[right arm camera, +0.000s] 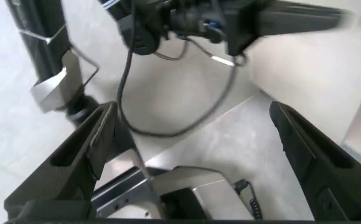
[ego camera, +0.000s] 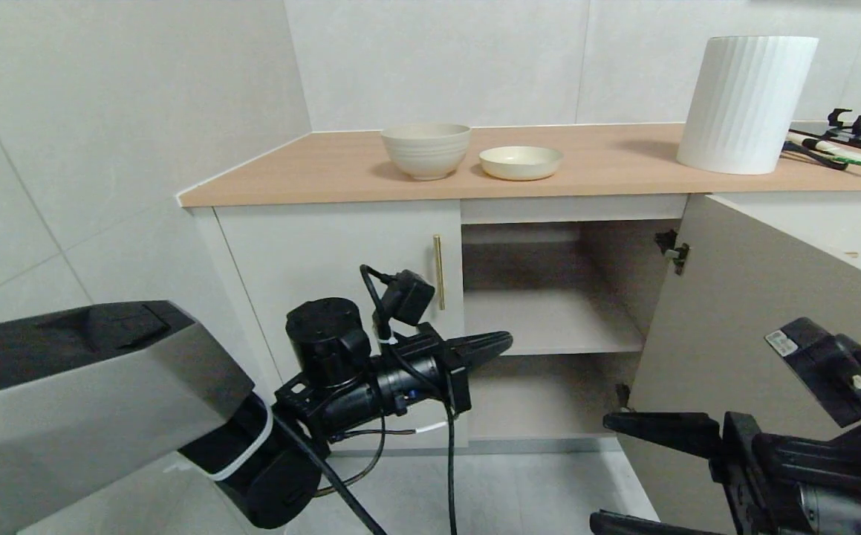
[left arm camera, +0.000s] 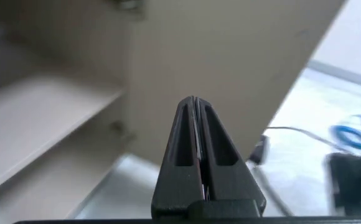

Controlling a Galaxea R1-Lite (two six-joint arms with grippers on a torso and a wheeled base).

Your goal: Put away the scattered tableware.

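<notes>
Bumps could happen, as the right pincer [ego camera: 602, 472], spread apart, hangs near the open cupboard door [ego camera: 735, 312] and the left pincer [ego camera: 503, 341], pressed together, sits well below the bowl [ego camera: 426, 151].

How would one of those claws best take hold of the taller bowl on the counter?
Probably by the rim, from above: the bowl stands upright with its mouth open, so one finger can go inside and one outside the wall. The front or left part of the rim looks best, since the shallow dish sits close on its right.
</notes>
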